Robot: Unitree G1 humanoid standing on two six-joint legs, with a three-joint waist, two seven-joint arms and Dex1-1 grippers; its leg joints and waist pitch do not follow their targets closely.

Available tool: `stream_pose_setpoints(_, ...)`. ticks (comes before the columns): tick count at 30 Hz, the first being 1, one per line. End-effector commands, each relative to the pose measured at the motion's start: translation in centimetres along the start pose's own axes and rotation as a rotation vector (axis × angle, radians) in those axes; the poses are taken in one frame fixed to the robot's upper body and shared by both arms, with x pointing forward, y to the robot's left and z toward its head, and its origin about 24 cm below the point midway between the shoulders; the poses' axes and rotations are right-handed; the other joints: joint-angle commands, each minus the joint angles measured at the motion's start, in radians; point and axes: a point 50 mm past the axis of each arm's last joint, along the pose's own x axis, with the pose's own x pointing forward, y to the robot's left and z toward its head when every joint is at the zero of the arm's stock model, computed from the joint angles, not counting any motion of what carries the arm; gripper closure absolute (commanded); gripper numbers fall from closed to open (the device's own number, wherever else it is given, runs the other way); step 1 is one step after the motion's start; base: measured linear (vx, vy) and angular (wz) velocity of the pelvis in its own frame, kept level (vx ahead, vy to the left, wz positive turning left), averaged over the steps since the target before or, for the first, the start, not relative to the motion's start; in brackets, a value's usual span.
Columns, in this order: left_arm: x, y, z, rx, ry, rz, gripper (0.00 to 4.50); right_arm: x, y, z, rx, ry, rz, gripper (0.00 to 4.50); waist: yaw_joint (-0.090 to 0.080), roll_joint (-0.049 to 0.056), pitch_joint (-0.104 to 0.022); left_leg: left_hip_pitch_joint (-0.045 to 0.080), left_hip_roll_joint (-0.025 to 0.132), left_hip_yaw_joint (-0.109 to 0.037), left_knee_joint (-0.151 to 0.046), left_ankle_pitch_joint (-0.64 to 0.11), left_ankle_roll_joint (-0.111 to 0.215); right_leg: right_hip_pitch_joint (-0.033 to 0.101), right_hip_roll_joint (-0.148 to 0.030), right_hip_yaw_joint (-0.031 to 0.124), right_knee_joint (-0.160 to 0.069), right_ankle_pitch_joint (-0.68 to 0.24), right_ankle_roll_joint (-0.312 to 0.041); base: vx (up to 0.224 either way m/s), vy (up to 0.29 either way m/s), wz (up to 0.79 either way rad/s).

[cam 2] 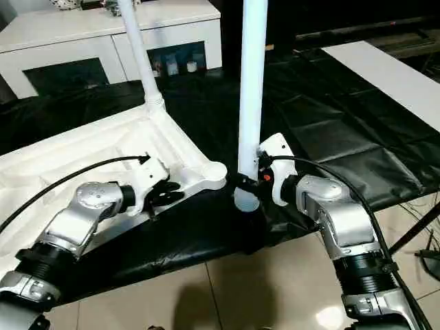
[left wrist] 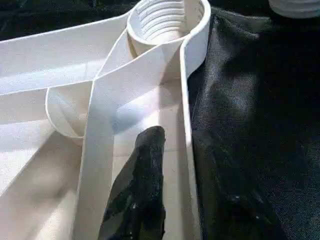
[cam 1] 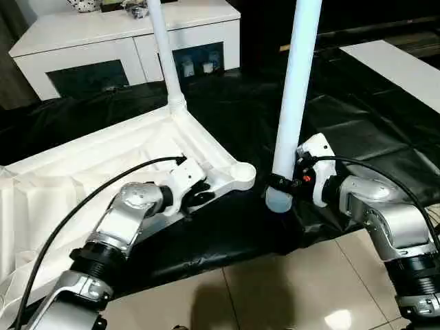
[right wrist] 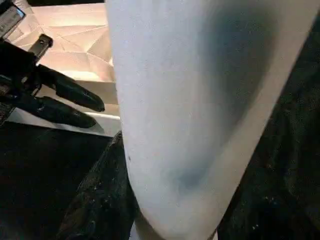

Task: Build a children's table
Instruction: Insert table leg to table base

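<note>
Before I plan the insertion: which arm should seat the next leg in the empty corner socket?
Right. Its tool already grips a leg upright beside the empty socket. The left tool is at the tabletop rim.

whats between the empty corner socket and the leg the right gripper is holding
Only a narrow strip of black table cover lies between the empty corner socket and the leg clamped in the right gripper; the left eye view shows it.
</note>
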Motion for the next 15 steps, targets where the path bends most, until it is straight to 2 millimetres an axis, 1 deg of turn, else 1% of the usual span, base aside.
stream_pose_setpoints(1,-0.59,1.0,-0.28,0.02,0.037,0.02,3.37,0.13,0.08,1.03,-0.024,-0.028,0.023,2.67,0.005,-0.023,-0.071,0.017,0.024,-0.008,-0.077,-0.171,0.049,0.047,-0.041,0.027,-0.071,-0.173,-0.222,0.0,0.0,0.0)
stream_pose_setpoints(3,-0.54,0.96,-0.3,0.012,0.035,0.011,3.37,0.12,0.09,1.02,-0.025,-0.027,0.025,2.67,0.005,-0.024,-0.072,0.017,0.024,-0.008,-0.076,-0.17,0.048,0.049,-0.041,0.027,-0.069,-0.161,-0.226,0.0,0.0,0.0)
stream_pose_setpoints(4,-0.37,0.81,-0.37,0.005,0.031,-0.012,3.37,0.09,0.08,1.01,-0.025,-0.026,0.026,2.67,0.005,-0.026,-0.072,0.016,0.024,-0.008,-0.075,-0.162,0.05,0.049,-0.041,0.028,-0.068,-0.147,-0.231,0.0,0.0,0.0)
stream_pose_setpoints(7,0.02,0.47,-0.56,-0.006,0.035,-0.042,3.37,0.07,0.01,1.02,-0.027,-0.025,0.026,2.67,0.006,-0.024,-0.074,0.017,0.024,-0.007,-0.073,-0.147,0.057,0.05,-0.042,0.028,-0.066,-0.127,-0.238,0.0,0.0,0.0)
stream_pose_setpoints(8,0.13,0.38,-0.64,-0.007,0.042,-0.052,3.37,0.08,-0.01,1.07,-0.027,-0.025,0.026,2.67,0.006,-0.025,-0.074,0.017,0.023,-0.007,-0.072,-0.142,0.06,0.049,-0.041,0.028,-0.066,-0.121,-0.239,0.0,0.0,0.0)
stream_pose_setpoints(9,0.22,0.32,-0.71,-0.003,0.05,-0.057,3.37,0.07,-0.05,1.11,-0.028,-0.026,0.025,2.67,0.007,-0.021,-0.075,0.017,0.024,-0.007,-0.073,-0.142,0.061,0.049,-0.042,0.028,-0.065,-0.118,-0.243,0.0,0.0,0.0)
stream_pose_setpoints(10,0.31,0.29,-0.85,0.0,0.062,-0.062,3.37,0.07,-0.1,1.17,-0.029,-0.027,0.023,2.67,0.007,-0.024,-0.073,0.017,0.024,-0.007,-0.073,-0.149,0.06,0.049,-0.041,0.027,-0.066,-0.124,-0.243,0.0,0.0,0.0)
stream_pose_setpoints(11,0.38,0.24,-1.01,0.003,0.078,-0.071,3.37,0.04,-0.16,1.23,-0.029,-0.028,0.022,2.67,0.008,-0.021,-0.073,0.018,0.024,-0.007,-0.074,-0.157,0.056,0.049,-0.041,0.028,-0.067,-0.132,-0.242,0.0,0.0,0.0)
stream_pose_setpoints(12,0.4,0.2,-1.11,0.004,0.085,-0.078,3.55,0.03,-0.18,1.25,-0.029,-0.029,0.022,2.67,0.008,-0.022,-0.072,0.018,0.024,-0.007,-0.074,-0.161,0.054,0.049,-0.041,0.028,-0.068,-0.137,-0.242,0.0,0.0,0.0)
stream_pose_setpoints(14,0.39,0.19,-1.21,0.003,0.093,-0.082,3.73,0.02,-0.19,1.27,-0.029,-0.029,0.021,2.67,0.008,-0.024,-0.071,0.018,0.024,-0.007,-0.075,-0.166,0.051,0.05,-0.042,0.028,-0.069,-0.147,-0.24,0.0,0.0,0.0)
stream_pose_setpoints(15,0.38,0.21,-1.24,0.001,0.094,-0.082,3.76,0.01,-0.19,1.28,-0.029,-0.03,0.021,2.67,0.009,-0.022,-0.072,0.019,0.024,-0.007,-0.075,-0.167,0.049,0.051,-0.043,0.028,-0.069,-0.15,-0.24,0.0,0.0,0.0)
